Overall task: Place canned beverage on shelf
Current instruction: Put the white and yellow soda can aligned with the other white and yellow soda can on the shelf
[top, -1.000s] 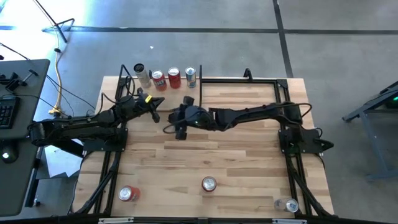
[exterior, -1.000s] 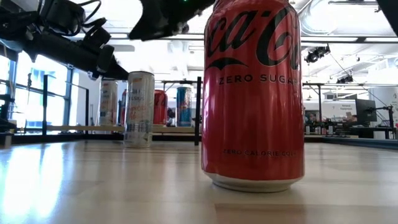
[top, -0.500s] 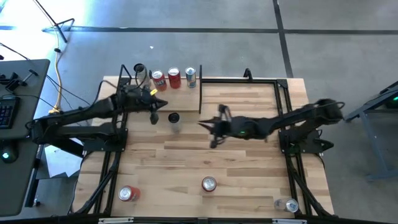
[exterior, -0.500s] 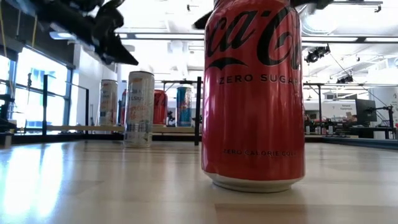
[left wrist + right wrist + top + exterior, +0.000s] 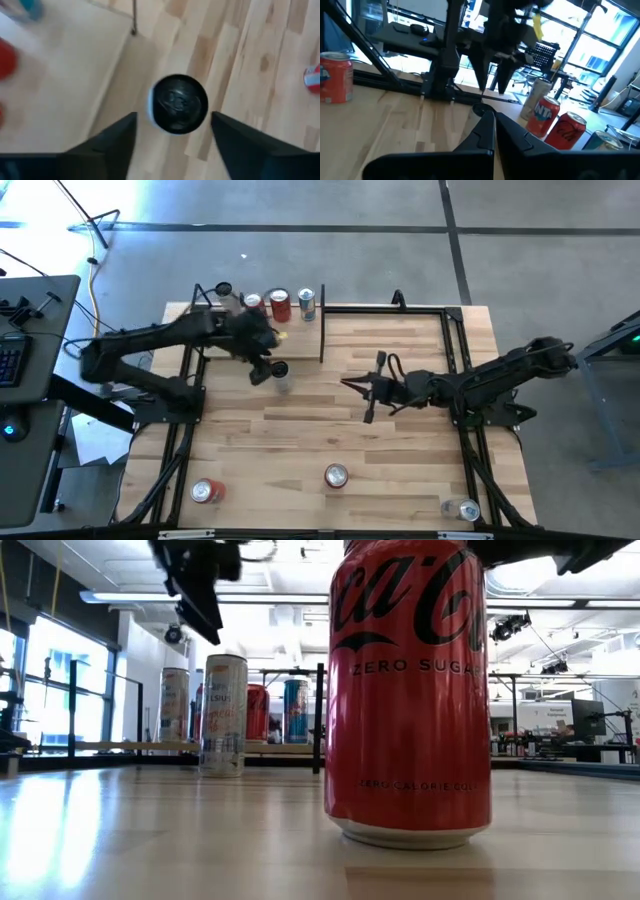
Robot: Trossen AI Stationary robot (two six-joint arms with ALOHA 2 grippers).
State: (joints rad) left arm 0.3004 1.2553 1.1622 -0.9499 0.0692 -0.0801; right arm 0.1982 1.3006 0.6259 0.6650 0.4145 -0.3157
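Target can: a pale silver beverage can with a dark top (image 5: 280, 371) is stood upright on the wooden slatted tabletop (image 5: 400, 440), just in front of the shelf; it is seen from above in the left wrist view (image 5: 177, 104) and as a tall white can in the low view (image 5: 224, 715).
Shelf: a small pale-wood board with thin black rod frames (image 5: 296, 320) is located at the far edge of the tabletop; a red can (image 5: 280, 305), a blue-and-silver can (image 5: 307, 303) and a red-and-white can (image 5: 253, 302) are stood on it.
Left gripper: it (image 5: 264, 366) is positioned directly above the target can; the two dark fingers (image 5: 112, 137) are spread on either side of the can top, with no contact visible, and nothing is gripped.
Right gripper: it (image 5: 352, 385) is held over the middle of the tabletop, well apart from the target can; the jaws are pressed together and nothing is carried (image 5: 491, 127).
Other cans: a red Coca-Cola Zero Sugar can (image 5: 408, 690) is stood near the front edge (image 5: 336, 476); a red can (image 5: 207, 491) is placed at the front left, and a clear-looking can (image 5: 462, 509) at the front right.
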